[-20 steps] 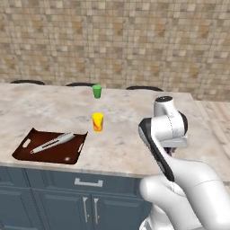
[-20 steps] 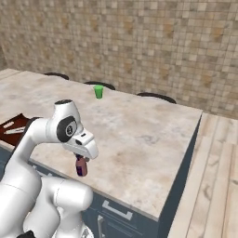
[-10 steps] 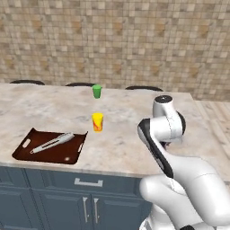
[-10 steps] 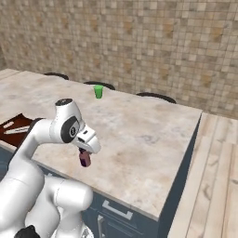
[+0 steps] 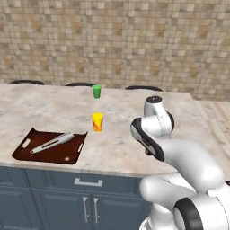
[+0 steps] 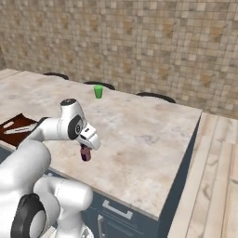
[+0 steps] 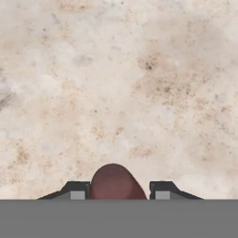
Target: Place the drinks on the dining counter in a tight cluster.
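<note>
Over the dining counter (image 6: 139, 135), well right of the yellow cup (image 5: 97, 121), the gripper (image 6: 85, 153) carried the tiny maroon bottle (image 6: 86, 154) just above bare marble, likely bringing it in for the cluster. Jaws were partly closed, clamped on the bottle's sides. Green cup (image 5: 96, 91) stood beyond the yellow cup, tray (image 5: 27, 146) to its left.

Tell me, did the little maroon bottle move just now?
Yes. In the right base view, the maroon bottle, held in the hand, has shifted mostly up the picture.
</note>
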